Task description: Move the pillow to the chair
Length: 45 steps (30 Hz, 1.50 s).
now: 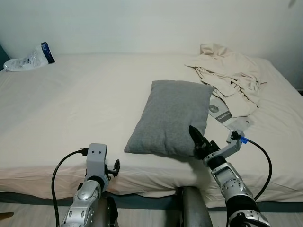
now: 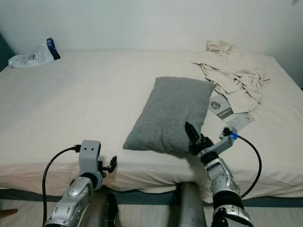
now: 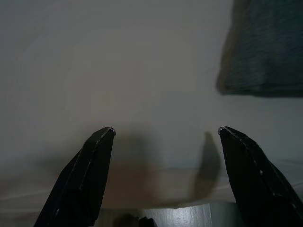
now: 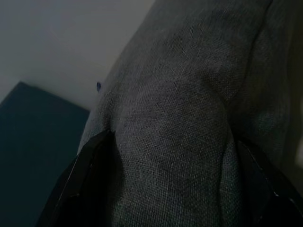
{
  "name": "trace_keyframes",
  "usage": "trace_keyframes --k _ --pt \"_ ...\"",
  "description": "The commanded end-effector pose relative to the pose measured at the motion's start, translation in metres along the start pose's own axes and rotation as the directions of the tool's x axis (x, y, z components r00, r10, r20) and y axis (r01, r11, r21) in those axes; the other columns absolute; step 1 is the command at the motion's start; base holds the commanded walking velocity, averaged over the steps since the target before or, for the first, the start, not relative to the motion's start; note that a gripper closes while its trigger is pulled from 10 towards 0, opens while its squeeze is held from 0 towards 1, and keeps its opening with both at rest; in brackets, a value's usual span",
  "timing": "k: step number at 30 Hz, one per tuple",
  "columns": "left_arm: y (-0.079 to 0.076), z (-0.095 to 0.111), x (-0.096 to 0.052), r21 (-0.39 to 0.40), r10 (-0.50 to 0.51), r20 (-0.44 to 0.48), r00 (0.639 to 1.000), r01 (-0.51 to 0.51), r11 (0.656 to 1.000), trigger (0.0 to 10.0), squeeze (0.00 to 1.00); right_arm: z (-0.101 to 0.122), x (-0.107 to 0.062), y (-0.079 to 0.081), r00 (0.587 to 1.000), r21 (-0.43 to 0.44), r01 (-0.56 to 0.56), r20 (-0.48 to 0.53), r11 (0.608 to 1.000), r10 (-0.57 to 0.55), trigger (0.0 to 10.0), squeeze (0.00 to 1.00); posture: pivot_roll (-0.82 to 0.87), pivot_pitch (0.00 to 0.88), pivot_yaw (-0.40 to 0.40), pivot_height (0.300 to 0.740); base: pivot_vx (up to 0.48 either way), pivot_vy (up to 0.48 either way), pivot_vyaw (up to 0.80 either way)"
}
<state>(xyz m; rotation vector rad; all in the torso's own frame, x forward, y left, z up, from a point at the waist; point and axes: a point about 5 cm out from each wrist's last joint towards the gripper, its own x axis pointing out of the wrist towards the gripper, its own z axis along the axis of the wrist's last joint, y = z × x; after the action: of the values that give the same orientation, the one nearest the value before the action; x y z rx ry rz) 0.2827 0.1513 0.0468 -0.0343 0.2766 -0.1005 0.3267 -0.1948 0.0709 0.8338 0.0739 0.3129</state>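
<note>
While the soft grey fabric pillow (image 1: pixel 170 118) lies near the front edge of the cream-sheeted bed (image 1: pixel 71 104), the right gripper (image 1: pixel 196 138) has its black fingers (image 4: pixel 90 184) spread around the pillow's near right corner, with the cloth bulging between them. The bite looks deep, but if the fingers take only a fold of cover, the pillow could slip free or swing and drag when lifted. The left gripper (image 3: pixel 165 132) rests with fingers spread on bare sheet beside the pillow's near left corner, holding nothing, so for now the load would hang from one corner. The crumpled beige cloth (image 1: pixel 229 73) and a flat printed packet (image 1: pixel 220 112) lie just beside the pillow's right edge and might be snagged. No chair can be made out.
</note>
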Motion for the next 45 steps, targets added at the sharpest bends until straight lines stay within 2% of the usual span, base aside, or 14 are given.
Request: trace_keyframes --k 1,8,9,10,11,29,35,36,38,39,41,42,43,45 --pt "0.000 -0.006 -0.003 0.010 0.002 -0.028 1.000 -0.002 1.000 10.0 0.00 -0.018 -0.001 0.001 0.996 0.018 -0.012 -0.085 1.000 0.014 10.0 0.00 0.03 0.185 0.042 0.567 0.000 0.000 0.00" --pt "-0.003 -0.006 -0.002 0.017 -0.015 -0.030 0.999 0.016 1.000 10.0 0.00 -0.031 -0.018 -0.030 0.931 -0.080 0.276 -0.226 0.958 -0.287 10.0 0.00 0.03 0.179 0.047 0.567 0.000 0.000 0.00" --pt "-0.004 -0.005 -0.001 0.017 -0.017 -0.030 0.999 0.018 1.000 10.0 0.00 -0.028 -0.018 -0.031 0.935 -0.045 0.290 -0.199 0.956 -0.293 7.6 0.00 0.03 0.175 0.049 0.567 0.000 0.000 0.00" --pt "-0.004 -0.005 -0.001 0.017 -0.017 -0.030 0.999 0.018 1.000 10.0 0.00 -0.028 -0.018 -0.031 0.935 -0.045 0.290 -0.199 0.956 -0.293 7.6 0.00 0.03 0.175 0.049 0.567 0.000 0.000 0.00" --pt "-0.004 -0.005 -0.001 0.017 -0.020 -0.029 0.999 0.021 1.000 10.0 0.00 -0.022 -0.018 -0.032 0.940 0.013 0.308 -0.157 0.951 -0.302 0.0 0.00 0.03 0.175 0.050 0.567 0.000 0.000 0.00" --pt "-0.003 -0.005 0.000 0.020 -0.028 -0.034 0.999 0.029 0.999 10.0 0.00 -0.012 -0.009 -0.023 0.973 0.015 0.186 -0.141 0.982 -0.182 0.0 0.00 0.02 0.157 0.050 0.567 0.000 0.000 0.00" --pt "-0.001 0.000 0.005 -0.019 -0.014 -0.020 1.000 0.013 1.000 10.0 0.00 -0.007 0.001 0.007 0.969 0.018 -0.144 -0.200 0.989 0.145 0.0 0.00 0.03 0.164 0.044 0.567 0.000 0.000 0.00" --pt "0.001 0.003 0.007 -0.034 -0.009 -0.014 1.000 0.008 0.999 10.0 0.00 -0.006 0.001 0.019 0.940 0.032 -0.253 -0.230 0.967 0.253 0.0 0.00 0.03 0.164 0.044 0.567 0.000 0.000 0.00" --pt "0.008 0.010 0.013 -0.093 0.010 0.000 1.000 -0.010 0.996 10.0 0.00 0.001 -0.010 0.050 0.792 0.058 -0.512 -0.352 0.857 0.498 0.0 0.00 0.03 0.164 0.044 0.567 0.000 0.000 0.00" --pt "0.008 0.010 0.013 -0.093 0.010 0.000 1.000 -0.010 0.996 10.0 0.00 0.001 -0.010 0.050 0.792 0.058 -0.512 -0.352 0.857 0.498 0.0 0.00 0.03 0.164 0.044 0.567 0.000 0.000 0.00" --pt "0.017 0.019 0.018 -0.181 0.014 0.013 1.000 -0.012 0.983 10.0 0.00 0.009 -0.034 0.073 0.606 0.107 -0.672 -0.489 0.733 0.627 0.0 0.00 0.02 0.168 0.042 0.567 0.000 0.000 0.00" --pt "0.017 0.019 0.018 -0.181 0.014 0.013 1.000 -0.012 0.983 10.0 0.00 0.009 -0.034 0.073 0.606 0.107 -0.672 -0.489 0.733 0.627 0.0 0.00 0.02 0.168 0.042 0.567 0.000 0.000 0.00" --pt "0.021 0.022 0.020 -0.202 0.008 0.017 1.000 -0.005 0.979 10.0 0.00 0.015 -0.045 0.077 0.537 0.121 -0.708 -0.548 0.696 0.641 0.0 0.00 0.01 0.171 0.044 0.567 0.000 0.000 0.00" --pt "0.027 0.026 0.022 -0.213 -0.002 0.022 1.000 0.007 0.977 10.0 0.00 0.022 -0.059 0.075 0.479 0.132 -0.725 -0.608 0.676 0.633 0.0 0.00 0.01 0.171 0.048 0.567 0.000 0.000 0.00"
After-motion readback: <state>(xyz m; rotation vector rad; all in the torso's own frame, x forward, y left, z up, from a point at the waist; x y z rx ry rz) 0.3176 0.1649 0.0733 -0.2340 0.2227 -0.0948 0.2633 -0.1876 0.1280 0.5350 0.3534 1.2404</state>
